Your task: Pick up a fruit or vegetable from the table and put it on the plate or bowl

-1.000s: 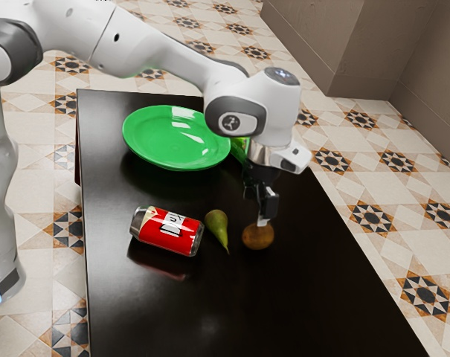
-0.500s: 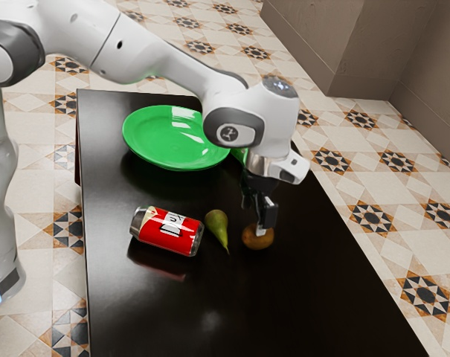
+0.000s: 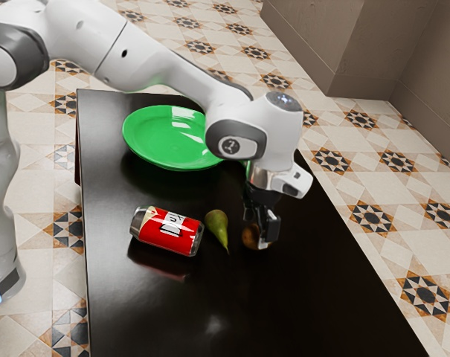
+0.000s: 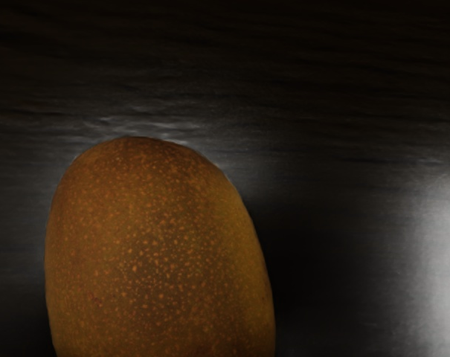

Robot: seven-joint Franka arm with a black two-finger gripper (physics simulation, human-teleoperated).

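Tool (image 3: 260, 232) low over brown speckled oval kiwi (image 4: 158, 253) on glossy black table (image 3: 306, 297), poised for grasping; whether apart or clamped, cannot tell.

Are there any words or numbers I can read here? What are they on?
Red can: dark letters on its side, too blurred to read.
Robot arm: small white sign on a grey joint, too small to read.
Nothing else carries writing.

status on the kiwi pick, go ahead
gripper low on kiwi, kiwi on table. plate empty. pear and can beside it, not blocking.
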